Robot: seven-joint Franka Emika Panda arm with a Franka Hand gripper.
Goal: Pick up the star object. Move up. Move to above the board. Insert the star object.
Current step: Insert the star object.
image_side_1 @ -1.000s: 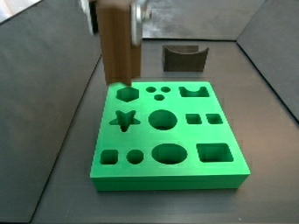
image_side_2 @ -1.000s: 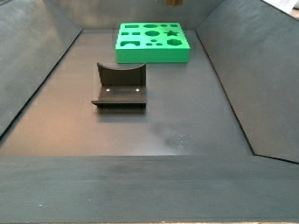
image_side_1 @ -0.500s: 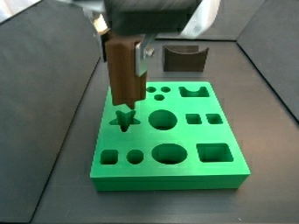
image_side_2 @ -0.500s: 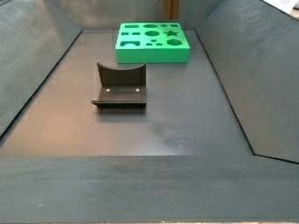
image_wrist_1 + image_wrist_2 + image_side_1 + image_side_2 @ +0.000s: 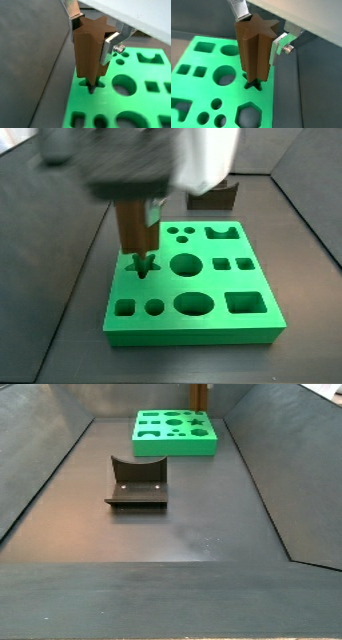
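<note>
My gripper (image 5: 260, 31) clamped on star object (image 5: 254, 52), held upright so tip is above board (image 5: 201, 90) star hole (image 5: 254, 84)

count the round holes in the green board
6, in a side view of the board: three small at the far edge, one large mid-board, one small and one large at the near edge. The gripper holds the star object over the star hole; none appear hidden.

Open floor (image 5: 201, 524) lies near; the fixture (image 5: 135, 484) stands mid-floor, the board (image 5: 174, 433) far, under the hand (image 5: 140, 228) gripping the star object (image 5: 89, 55).
</note>
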